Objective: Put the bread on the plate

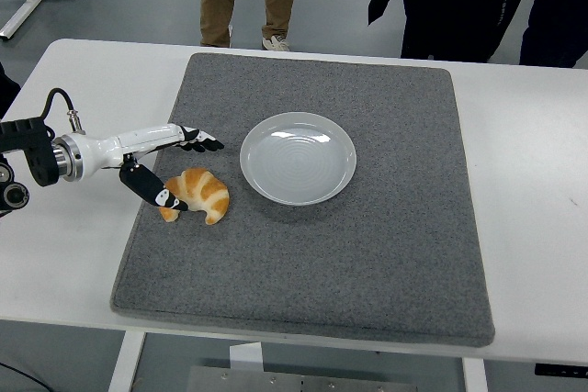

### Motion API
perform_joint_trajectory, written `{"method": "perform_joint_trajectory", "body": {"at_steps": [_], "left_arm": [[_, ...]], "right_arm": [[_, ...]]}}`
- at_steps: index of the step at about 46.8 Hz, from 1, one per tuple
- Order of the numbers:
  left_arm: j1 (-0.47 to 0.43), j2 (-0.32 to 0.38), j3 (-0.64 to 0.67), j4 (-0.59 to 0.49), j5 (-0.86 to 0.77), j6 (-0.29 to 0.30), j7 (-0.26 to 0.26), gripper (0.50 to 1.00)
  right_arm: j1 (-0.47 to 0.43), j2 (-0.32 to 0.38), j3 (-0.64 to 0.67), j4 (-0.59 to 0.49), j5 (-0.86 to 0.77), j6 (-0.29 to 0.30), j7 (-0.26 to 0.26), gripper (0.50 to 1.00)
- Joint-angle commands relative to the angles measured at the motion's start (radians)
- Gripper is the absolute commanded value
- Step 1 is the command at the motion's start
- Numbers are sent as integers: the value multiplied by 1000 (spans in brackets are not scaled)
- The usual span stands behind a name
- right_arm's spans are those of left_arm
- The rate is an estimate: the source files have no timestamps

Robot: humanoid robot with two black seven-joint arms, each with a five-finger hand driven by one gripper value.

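Here, curved flaky croissant [196, 196], smooth round plate [298, 157]

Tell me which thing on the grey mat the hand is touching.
The croissant: the left hand has its thumb against it. The white plate sits apart, untouched.

Golden-brown croissant [196, 196], seemingly pale grey plate [298, 157], speckled grey mat [367, 245]

You are seeing a golden croissant [196, 194] lying flat, ends pointing toward you, left of the empty white plate [298, 157]
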Motion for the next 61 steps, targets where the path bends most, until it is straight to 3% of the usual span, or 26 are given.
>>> {"method": "perform_joint_trajectory", "body": {"at_steps": [1,26,32,48,55,57,61], "left_arm": [[26,-2,-17,16,1,0,-14,973],[109,-42,-41,81,8,16,-78,966],[144,-65,-60,95,10,46,-78,966],[163,-78,-63,112,30,50,-98,941],[168,-78,-61,113,33,50,-101,881],[174,-78,-61,113,34,49,-106,821],[178,-82,-60,115,34,49,-112,765]], "right_arm": [[0,0,0,0,0,0,0,952],[0,0,0,0,0,-1,0,954],[0,0,0,0,0,-1,0,952],[0,0,0,-1,0,-1,0,952],[0,0,0,-3,0,-1,0,952],[0,0,0,-3,0,-1,0,952],[0,0,0,-5,0,-1,0,952]]}}
